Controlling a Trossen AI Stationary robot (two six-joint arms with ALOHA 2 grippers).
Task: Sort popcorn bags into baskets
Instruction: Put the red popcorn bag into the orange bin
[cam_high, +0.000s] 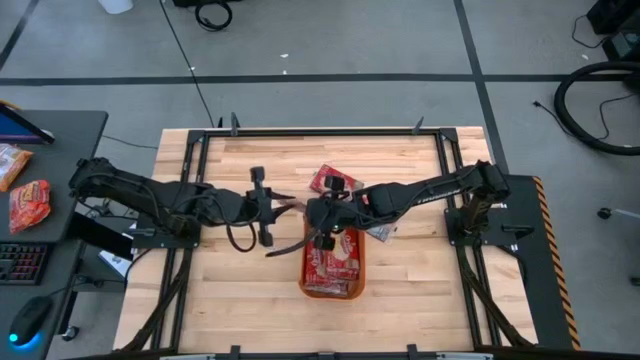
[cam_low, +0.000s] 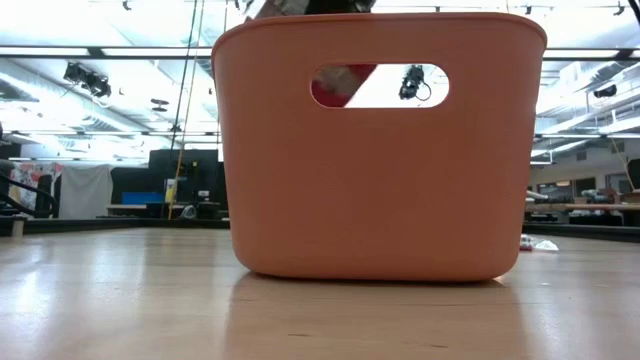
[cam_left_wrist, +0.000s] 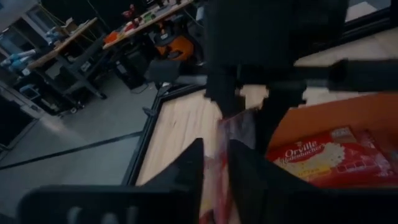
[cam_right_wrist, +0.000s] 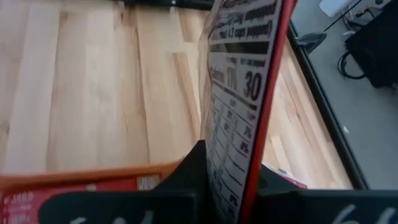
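The orange basket (cam_high: 304, 272) stands at the table's middle near edge with red popcorn bags (cam_high: 335, 255) lying flat inside; it fills the low view (cam_low: 380, 190). My left gripper (cam_high: 292, 205) and right gripper (cam_high: 318, 213) meet just beyond the basket's far left corner. The right is shut on a red popcorn bag (cam_right_wrist: 245, 93); the left is opening around apparently the same one (cam_left_wrist: 217, 165). Another bag (cam_high: 335, 180) lies flat on the table beyond the basket, and one (cam_high: 379, 233) shows under the right arm. My left gripper is letting go of the red bag's edge (cam_left_wrist: 216, 177) between its two fingers (cam_left_wrist: 186, 171), coming level from the table's left. The bag stands on edge, clear of the table. My right gripper pinches the bag (cam_right_wrist: 239, 168) between both fingers (cam_right_wrist: 193, 163); its nutrition-label side faces the camera. The bag stands upright past the fingers, lifted clear above the basket's corner.
The table frame's black rails (cam_high: 320, 131) run along the far edge and sides. A side desk (cam_high: 40, 200) at the left carries more red packets (cam_high: 30, 203), a keyboard and a mouse. Bare wood lies left and right of the basket.
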